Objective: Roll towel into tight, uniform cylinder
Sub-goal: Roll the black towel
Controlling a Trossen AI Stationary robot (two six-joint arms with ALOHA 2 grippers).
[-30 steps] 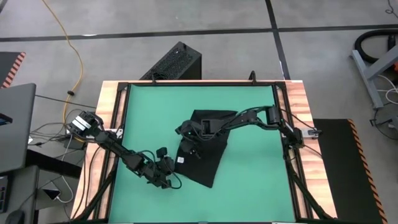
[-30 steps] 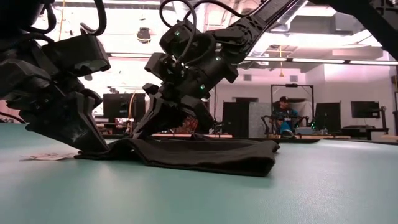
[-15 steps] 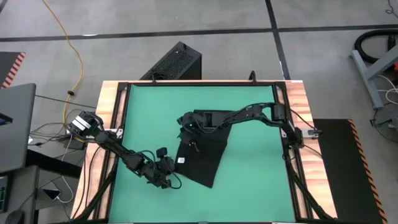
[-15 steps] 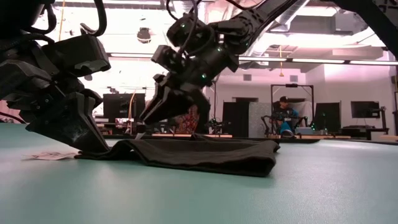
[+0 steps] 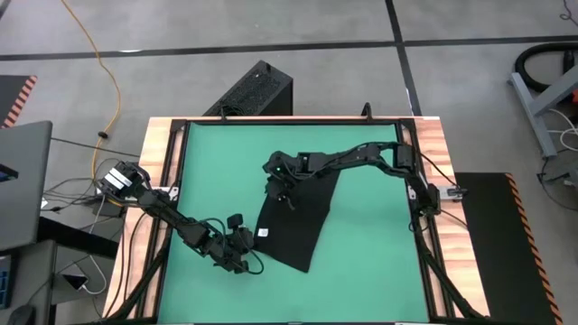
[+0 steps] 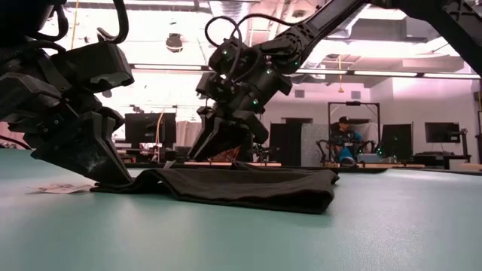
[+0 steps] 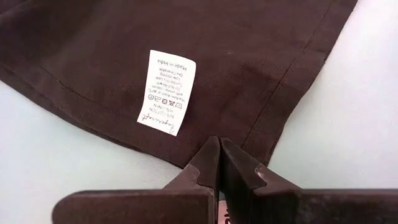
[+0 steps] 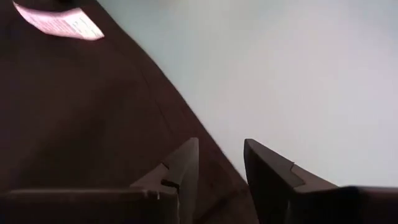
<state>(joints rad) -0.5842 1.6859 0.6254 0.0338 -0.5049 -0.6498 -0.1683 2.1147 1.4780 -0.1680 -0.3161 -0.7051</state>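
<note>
The black towel (image 5: 298, 221) lies flat on the green mat (image 5: 217, 162), its white tag (image 5: 263, 233) at the near-left edge. In the low view the towel (image 6: 248, 187) is a low folded slab. My left gripper (image 5: 248, 257) is shut, its tips resting on the towel's hem beside the tag (image 7: 166, 91); the cloth (image 7: 249, 56) there lies flat. My right gripper (image 5: 278, 185) is open and empty over the towel's far-left corner. In the right wrist view its fingers (image 8: 267, 168) stand apart above the towel's edge (image 8: 74, 112).
A black ribbed box (image 5: 257, 90) stands on the floor behind the table. A laptop (image 5: 23, 181) and cables lie off the left side. Wooden rails (image 5: 420, 153) frame the mat. A person (image 6: 344, 139) sits far back in the room.
My right gripper has moved from the middle of the towel's left edge toward the towel's far-left corner. The left arm and the towel have not moved.
</note>
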